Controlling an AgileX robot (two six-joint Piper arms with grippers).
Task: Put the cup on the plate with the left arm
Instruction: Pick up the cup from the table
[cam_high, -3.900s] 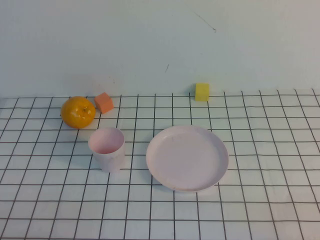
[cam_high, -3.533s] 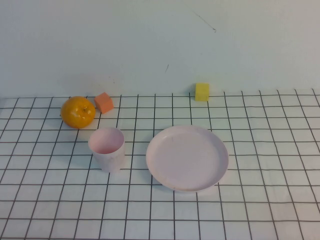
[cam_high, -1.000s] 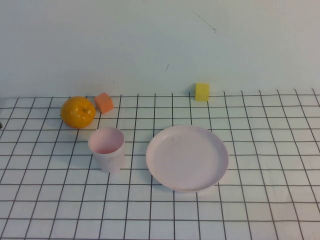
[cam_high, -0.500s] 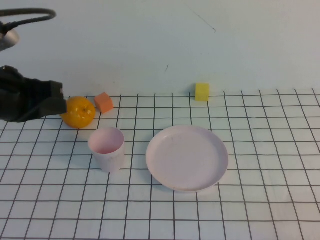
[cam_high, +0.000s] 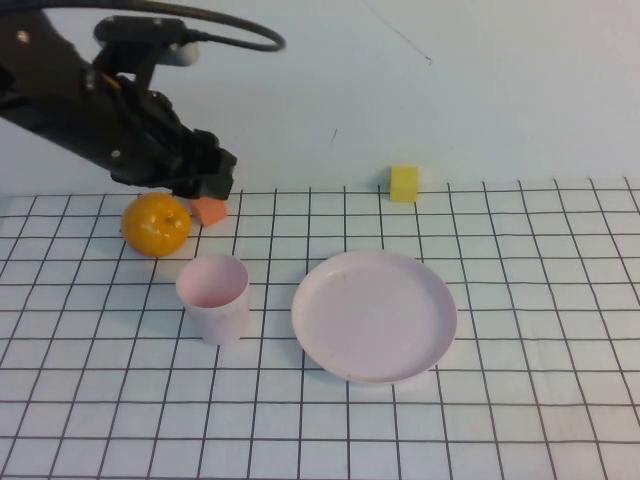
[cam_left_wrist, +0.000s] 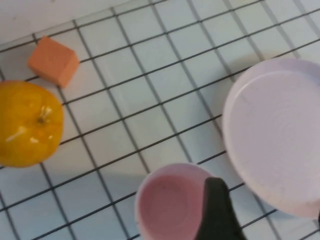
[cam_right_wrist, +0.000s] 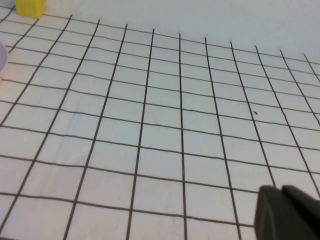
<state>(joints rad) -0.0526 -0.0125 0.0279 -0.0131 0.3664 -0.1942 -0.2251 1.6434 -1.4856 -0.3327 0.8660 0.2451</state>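
The pale pink cup (cam_high: 213, 297) stands upright on the grid cloth, left of the pale pink plate (cam_high: 374, 315). My left gripper (cam_high: 212, 182) hangs in the air above the orange cube and the orange fruit, behind the cup and apart from it. In the left wrist view the cup (cam_left_wrist: 165, 207) and the plate (cam_left_wrist: 277, 135) lie below; my left gripper (cam_left_wrist: 267, 220) is open and empty, with one finger (cam_left_wrist: 217, 210) over the cup's rim. My right gripper (cam_right_wrist: 281, 192) is shut and empty over bare cloth, out of the high view.
An orange fruit (cam_high: 156, 224) and an orange cube (cam_high: 210, 211) sit behind the cup. A yellow cube (cam_high: 404, 183) sits by the back wall behind the plate. The grid cloth (cam_high: 520, 400) stretches to the front and right.
My left arm has come in from the left edge and swung right and up, now over the orange and the orange cube. Cup, plate and the other objects have not moved.
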